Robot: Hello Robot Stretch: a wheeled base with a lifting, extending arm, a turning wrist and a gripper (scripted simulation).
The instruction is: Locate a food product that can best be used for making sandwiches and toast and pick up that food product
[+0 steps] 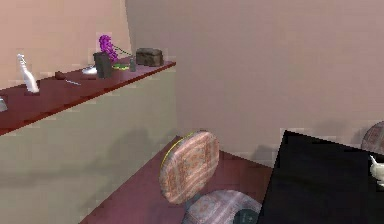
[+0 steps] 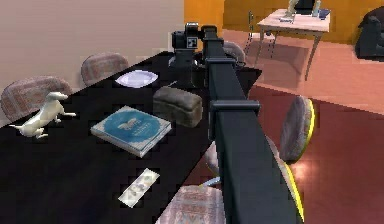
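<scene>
While stretching out across the black table (image 2: 40, 175), sits long of the mark by the look of it: gripper (image 2: 186, 42) up toward the table's far edge, brown bread loaf (image 2: 176, 102) nearer in, lying flat just beside the arm (image 2: 235, 130), close to the table's edge on the arm side view's right. Looks the right pick for sandwiches and toast, and handily placed within reach. No telling whether holding anything, or open or closed: tip too hard to make out. Next, probably: drawing back level with the loaf. Tight toward the near edge, blue book (image 2: 132, 128) just beside the loaf; more bare tabletop toward the white plate (image 2: 135, 78) farther out. White dog figure (image 2: 40, 115) well apart, no bother. Chair (image 2: 296, 128) tucked at the loaf's edge, so little slack there. Over in the forward view, table corner, striped chair (image 1: 190, 165), open red floor (image 1: 140, 195) alongside a second, red-topped table (image 1: 50, 102) by the wall.
</scene>
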